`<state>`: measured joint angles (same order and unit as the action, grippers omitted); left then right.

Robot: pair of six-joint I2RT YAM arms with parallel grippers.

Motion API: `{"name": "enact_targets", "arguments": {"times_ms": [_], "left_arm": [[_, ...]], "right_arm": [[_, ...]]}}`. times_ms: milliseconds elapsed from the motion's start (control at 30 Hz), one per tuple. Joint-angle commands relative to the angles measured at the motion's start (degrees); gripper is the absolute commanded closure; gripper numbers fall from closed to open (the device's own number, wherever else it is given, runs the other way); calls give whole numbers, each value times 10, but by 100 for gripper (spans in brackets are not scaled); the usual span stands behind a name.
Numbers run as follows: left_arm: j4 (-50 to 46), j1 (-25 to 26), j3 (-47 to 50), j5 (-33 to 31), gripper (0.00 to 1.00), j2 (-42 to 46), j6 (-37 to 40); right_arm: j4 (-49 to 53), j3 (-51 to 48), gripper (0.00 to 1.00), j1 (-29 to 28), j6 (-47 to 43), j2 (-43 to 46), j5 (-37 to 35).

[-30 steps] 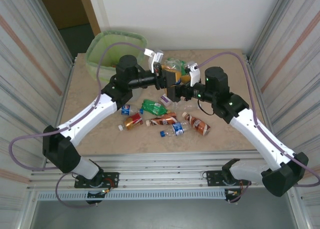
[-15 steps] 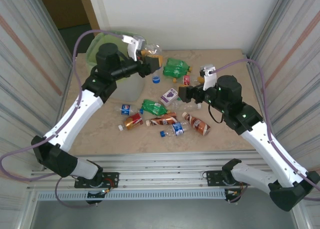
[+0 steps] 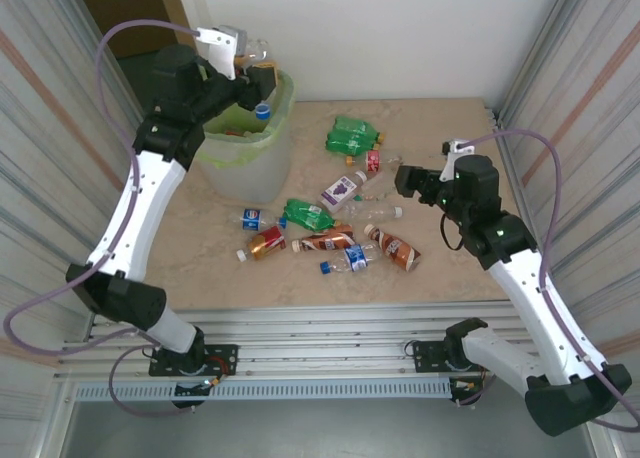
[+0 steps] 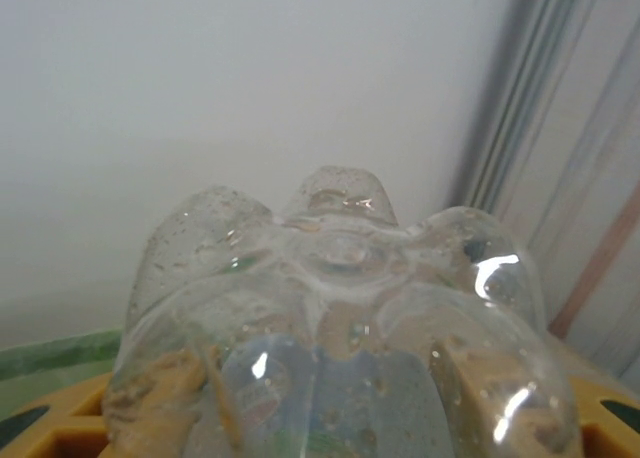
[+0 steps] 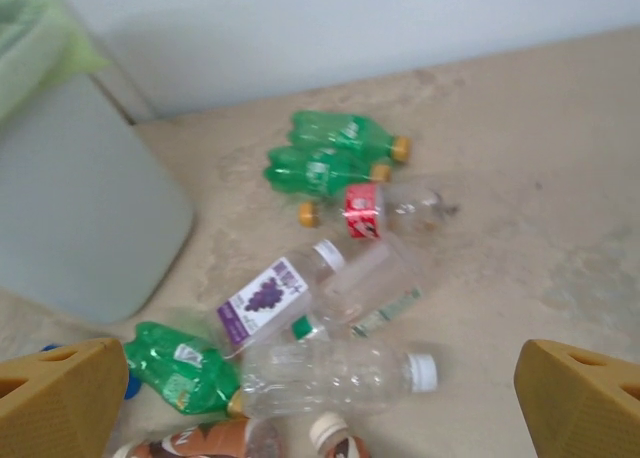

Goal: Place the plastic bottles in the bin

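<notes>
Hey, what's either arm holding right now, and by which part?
The left jaws clamp a clear bottle by its mid-body, over the bin. The right jaws stand open, holding nothing.

Bin (image 3: 245, 173) left; bottles (image 3: 308, 214) right, on table (image 3: 450, 128)

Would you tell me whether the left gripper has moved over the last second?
Yes. The left gripper, holding a clear bottle, swung from the middle of the table leftward and away, and now sits above the bin.

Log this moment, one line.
left gripper: shut on bottle, over bin | right gripper: open, above loose bottles | phase: pre-drop
</notes>
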<state>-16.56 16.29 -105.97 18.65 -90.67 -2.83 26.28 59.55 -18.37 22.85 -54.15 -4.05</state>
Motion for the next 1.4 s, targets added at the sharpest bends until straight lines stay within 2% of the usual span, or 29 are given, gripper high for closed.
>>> {"name": "enact_targets", "arguments": {"times_ms": [0,300,567,900,1000,1233,1367], "left_arm": [[-50,-21,-51,-31,76,-40,25],[-152,-49,-156,-66,75,-144,61],[-239,-62,-218,-76,73,-213,84],[-300,-66,-246,-62,63,-272,90],[-315,-67,-257,-56,56,-284,91],[-327,-67,-262,-47,27,-290,78],[-328,-68,-266,-54,18,-283,73]], "right_arm": [[43,-6,3,35,67,1,12],[136,-10,2,91,123,-51,-24],[176,-7,2,100,123,-103,12],[192,1,3,85,154,-160,-8],[194,8,2,65,149,-167,-24],[204,21,2,24,133,-174,-66],[218,20,2,19,112,-173,-63]]}}
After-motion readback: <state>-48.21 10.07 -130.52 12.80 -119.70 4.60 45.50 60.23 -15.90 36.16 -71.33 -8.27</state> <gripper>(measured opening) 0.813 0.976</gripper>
